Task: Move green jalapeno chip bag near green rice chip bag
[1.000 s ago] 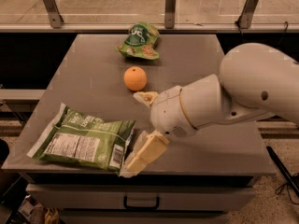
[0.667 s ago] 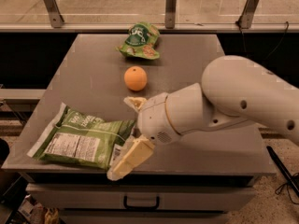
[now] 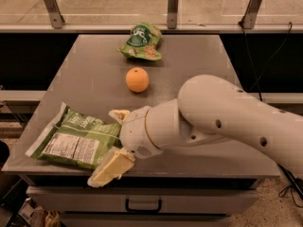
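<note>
The green jalapeno chip bag lies flat at the table's front left corner, white nutrition label up. The green rice chip bag, smaller and darker, lies at the far middle of the table. My gripper is at the jalapeno bag's right edge and is open. One tan finger is at the bag's far side and the other is at its near side by the table's front edge. The bag's right edge lies between them.
An orange sits between the two bags, just short of the rice bag. My white arm covers the right front of the grey table. A glass rail with metal posts runs behind the table.
My gripper has moved left and forward, from beside the jalapeno bag to straddling its right edge. The jalapeno bag has shifted slightly left; the rice bag and the orange have not moved.
</note>
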Robot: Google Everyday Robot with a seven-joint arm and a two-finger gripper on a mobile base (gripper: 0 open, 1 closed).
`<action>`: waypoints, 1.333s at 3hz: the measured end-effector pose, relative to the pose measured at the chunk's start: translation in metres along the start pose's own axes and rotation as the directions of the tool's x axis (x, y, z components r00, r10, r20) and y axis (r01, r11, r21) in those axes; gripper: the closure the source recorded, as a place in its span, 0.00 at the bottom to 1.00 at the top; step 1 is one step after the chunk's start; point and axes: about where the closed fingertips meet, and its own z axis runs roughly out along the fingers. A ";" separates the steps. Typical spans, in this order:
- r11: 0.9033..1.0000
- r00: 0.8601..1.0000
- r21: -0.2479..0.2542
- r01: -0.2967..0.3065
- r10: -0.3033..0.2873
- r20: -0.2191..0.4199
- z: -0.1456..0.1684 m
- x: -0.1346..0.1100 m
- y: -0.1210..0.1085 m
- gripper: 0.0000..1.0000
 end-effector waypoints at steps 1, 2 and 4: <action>1.000 1.000 0.003 0.005 -0.005 -0.001 -0.001 -0.002 0.000 0.28; 1.000 1.000 0.003 0.010 -0.010 -0.003 -0.001 -0.004 0.002 0.52; 1.000 1.000 0.006 0.021 -0.021 -0.007 -0.001 -0.007 0.004 0.98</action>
